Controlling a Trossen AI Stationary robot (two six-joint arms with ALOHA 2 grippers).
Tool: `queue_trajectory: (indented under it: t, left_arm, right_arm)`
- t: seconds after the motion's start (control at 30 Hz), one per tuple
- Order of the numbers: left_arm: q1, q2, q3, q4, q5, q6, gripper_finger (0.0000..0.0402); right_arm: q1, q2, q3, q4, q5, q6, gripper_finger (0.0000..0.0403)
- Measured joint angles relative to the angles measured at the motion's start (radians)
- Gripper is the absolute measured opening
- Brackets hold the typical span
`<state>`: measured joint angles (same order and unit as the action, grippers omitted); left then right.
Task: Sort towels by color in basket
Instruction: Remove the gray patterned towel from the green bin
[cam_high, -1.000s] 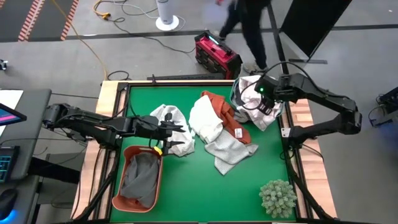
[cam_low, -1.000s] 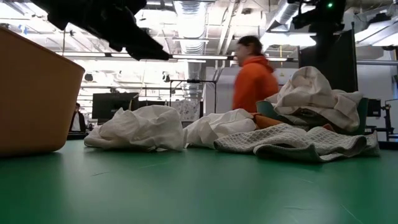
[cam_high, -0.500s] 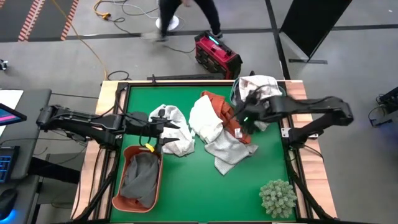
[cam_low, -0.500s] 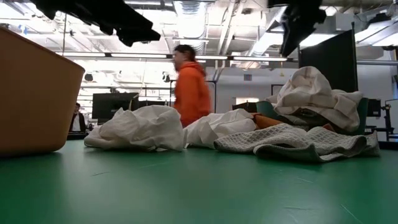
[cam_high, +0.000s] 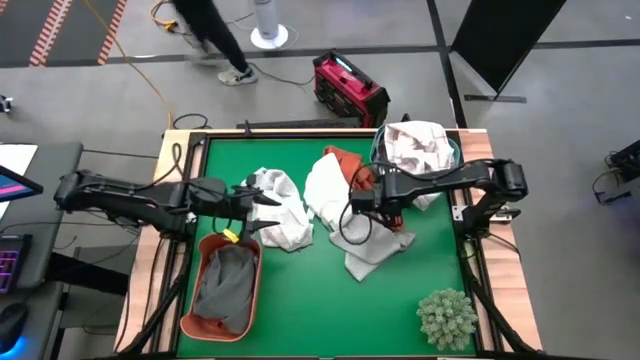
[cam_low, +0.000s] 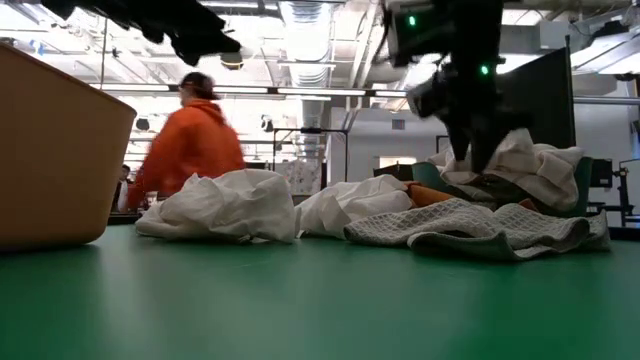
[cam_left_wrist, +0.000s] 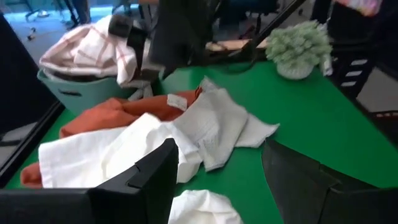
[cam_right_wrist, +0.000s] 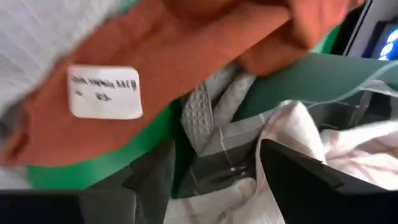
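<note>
A rust-orange towel with a white label lies in the middle pile, between a white towel and a grey checked towel. My right gripper hangs open just above it, pointing steeply down, touching nothing that I can see. Another white towel lies to the left; my left gripper is open above its left edge and holds nothing. A grey towel lies in the orange basket. A white towel with thin checks fills the teal basket.
A spiky pale-green plant ball stands at the near right corner. The teal basket stands at the far right, close behind my right arm. Bare green table shows in the near middle. A person in orange walks in the room behind.
My right gripper has swung from above the teal basket toward the table's left and come down over the rust-orange towel, rolling as it went. My left gripper has drawn back toward the table's left edge and risen a little. No towel has moved.
</note>
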<state>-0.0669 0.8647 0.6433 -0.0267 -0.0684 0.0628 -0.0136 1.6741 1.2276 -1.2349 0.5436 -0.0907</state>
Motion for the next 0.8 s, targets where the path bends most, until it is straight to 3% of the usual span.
queue_trajectory:
  t: [0.3,0.53,0.8]
  left_arm:
    - [-0.045,-0.069,0.000,-0.073,-0.111,0.012,0.0222]
    - [-0.045,-0.065,0.000,-0.084,-0.125,0.015,0.0222]
    - [-0.045,-0.069,0.000,-0.098,-0.127,0.016,0.0222]
  right_arm:
    - [0.027,0.000,-0.177,0.084,0.214,-0.117,0.0249]
    - [0.040,0.000,-0.260,0.218,0.227,-0.207,0.0230]
    - [-0.053,-0.001,-0.323,0.271,0.223,-0.207,0.0224]
